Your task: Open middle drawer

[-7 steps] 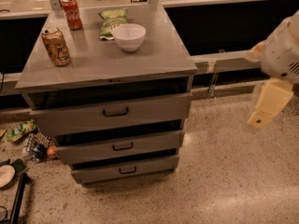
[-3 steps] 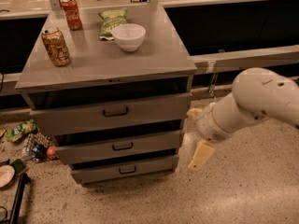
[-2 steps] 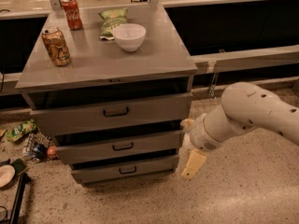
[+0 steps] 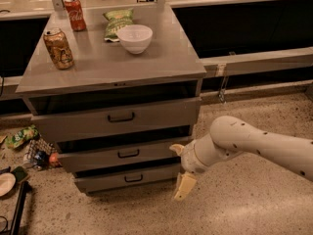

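The grey cabinet (image 4: 171,67) has three drawers. The middle drawer (image 4: 93,159) has a medium-height front with a small black bar handle (image 4: 128,153); it stands slightly out, with a dark gap above it. The top drawer (image 4: 78,124) has the tallest front and the bottom drawer (image 4: 98,182) the narrowest. My gripper (image 4: 180,168) is on a white arm coming from the right. It hangs by the right end of the middle and bottom drawer fronts, well right of the handle. Its fingers are apart, one tip (image 4: 175,148) up by the middle drawer and one (image 4: 185,186) pointing down. It holds nothing.
On the cabinet top stand a brown can (image 4: 58,48), a red can (image 4: 75,14), a green chip bag (image 4: 117,21) and a white bowl (image 4: 134,37). Litter (image 4: 29,146) lies on the floor at the left. A dark counter (image 4: 254,28) runs behind.
The arm has swung from the far right down and left across the floor, and the gripper now sits against the cabinet's lower right front. The drawers have not moved.
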Motion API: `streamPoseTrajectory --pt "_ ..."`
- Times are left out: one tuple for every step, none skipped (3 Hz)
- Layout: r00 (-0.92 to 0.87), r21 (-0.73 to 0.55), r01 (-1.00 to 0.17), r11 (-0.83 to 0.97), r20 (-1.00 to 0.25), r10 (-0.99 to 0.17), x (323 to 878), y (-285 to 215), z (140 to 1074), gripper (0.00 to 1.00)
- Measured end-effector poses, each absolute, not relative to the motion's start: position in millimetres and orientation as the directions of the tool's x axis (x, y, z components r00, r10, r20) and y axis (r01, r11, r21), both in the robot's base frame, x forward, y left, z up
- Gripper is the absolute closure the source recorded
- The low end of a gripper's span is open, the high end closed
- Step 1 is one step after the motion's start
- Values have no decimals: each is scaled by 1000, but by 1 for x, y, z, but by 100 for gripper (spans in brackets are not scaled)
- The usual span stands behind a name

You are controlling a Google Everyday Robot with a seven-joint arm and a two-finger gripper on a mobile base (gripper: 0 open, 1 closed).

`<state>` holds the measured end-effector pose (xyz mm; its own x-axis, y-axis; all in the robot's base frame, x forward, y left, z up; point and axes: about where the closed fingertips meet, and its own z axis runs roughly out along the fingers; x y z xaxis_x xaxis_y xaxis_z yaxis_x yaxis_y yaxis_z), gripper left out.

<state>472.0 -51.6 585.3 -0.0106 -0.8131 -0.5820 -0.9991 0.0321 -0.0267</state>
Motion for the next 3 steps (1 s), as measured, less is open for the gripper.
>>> streamPoseTrajectory --pt "-20 -14 -999 35 -584 -812 478 -49 569 0" --pt "24 -33 -999 -6 -574 -819 510 -47 536 0" --pt "79 -86 -996 -37 -561 -824 548 -51 518 0"
